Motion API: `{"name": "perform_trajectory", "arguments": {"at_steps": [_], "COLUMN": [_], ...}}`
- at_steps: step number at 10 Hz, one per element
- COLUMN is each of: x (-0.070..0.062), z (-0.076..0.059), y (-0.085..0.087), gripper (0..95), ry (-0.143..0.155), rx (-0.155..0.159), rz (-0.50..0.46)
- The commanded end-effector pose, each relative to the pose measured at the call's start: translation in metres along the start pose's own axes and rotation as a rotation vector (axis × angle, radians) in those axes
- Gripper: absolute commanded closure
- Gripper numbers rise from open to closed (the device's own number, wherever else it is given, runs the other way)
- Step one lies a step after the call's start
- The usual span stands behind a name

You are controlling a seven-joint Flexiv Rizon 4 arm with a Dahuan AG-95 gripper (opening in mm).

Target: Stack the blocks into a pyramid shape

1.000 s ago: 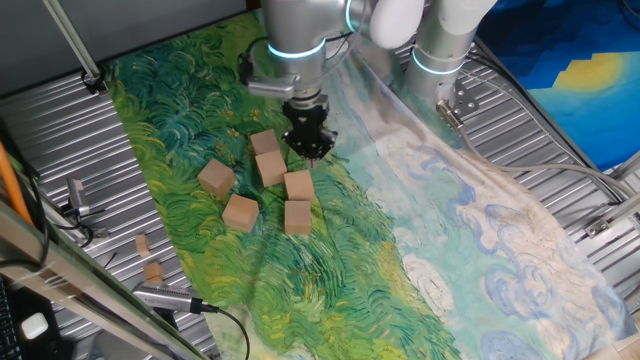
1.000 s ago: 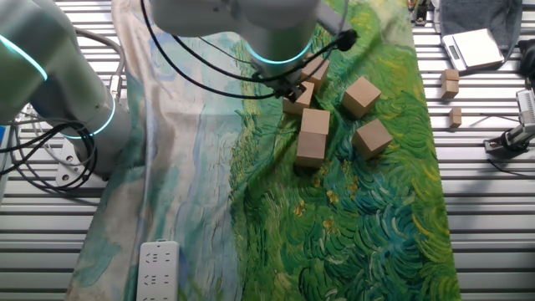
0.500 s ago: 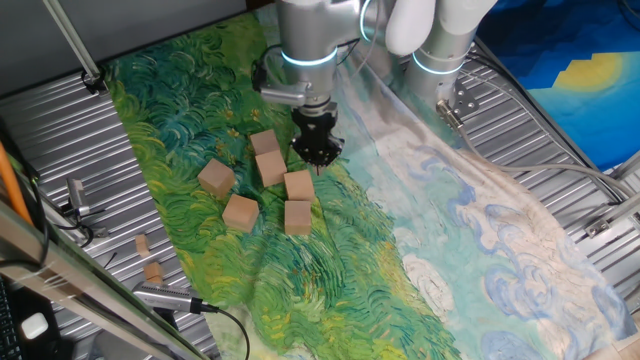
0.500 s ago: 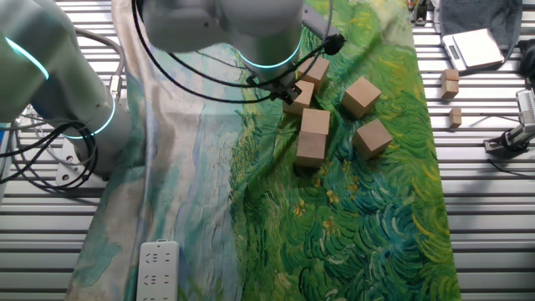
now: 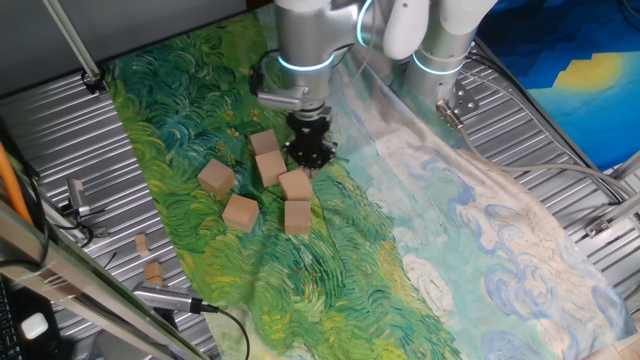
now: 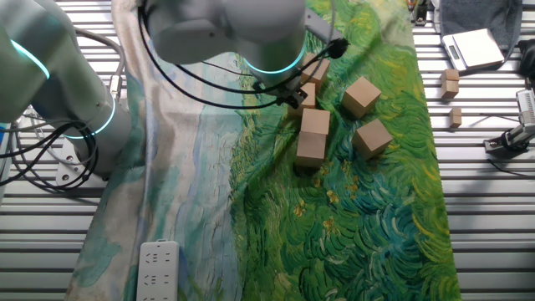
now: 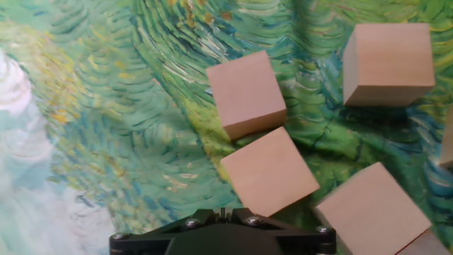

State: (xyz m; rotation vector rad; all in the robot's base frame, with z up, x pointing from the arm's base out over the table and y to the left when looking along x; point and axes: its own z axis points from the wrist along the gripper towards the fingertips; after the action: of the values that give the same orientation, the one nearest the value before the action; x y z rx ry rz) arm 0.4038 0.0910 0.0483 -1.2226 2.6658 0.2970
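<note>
Six plain wooden blocks lie loose on the green painted cloth, none stacked. In one fixed view they sit at the back, just below it, in the middle, in front, front left and left. My gripper hangs just above the cloth, right of the two back blocks, shut and empty. In the hand view its joined fingertips sit at the bottom edge, with one block right ahead and another beyond it.
Two small tan wooden bits lie on the metal slats left of the cloth. A white power strip lies at the cloth's pale end. The second arm's base stands behind. A cabled tool lies front left.
My gripper has come down a little toward the blocks. The block nearest it has turned a little; the others have not moved.
</note>
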Motion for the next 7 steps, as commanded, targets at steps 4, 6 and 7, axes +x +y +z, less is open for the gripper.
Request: {"name": "perform_trajectory", "arguments": {"at_steps": [4,6,7], "x": [-0.0042,-0.0017,-0.0014], "z": [-0.0026,-0.0018,-0.0017], "y": [-0.0138,-0.0129,-0.0128], "gripper": [95.0,95.0,95.0], "ry": [-0.008,-0.013,-0.014], "rx": [-0.006,-0.011,-0.012], "rz": [-0.018,-0.022,-0.018]}}
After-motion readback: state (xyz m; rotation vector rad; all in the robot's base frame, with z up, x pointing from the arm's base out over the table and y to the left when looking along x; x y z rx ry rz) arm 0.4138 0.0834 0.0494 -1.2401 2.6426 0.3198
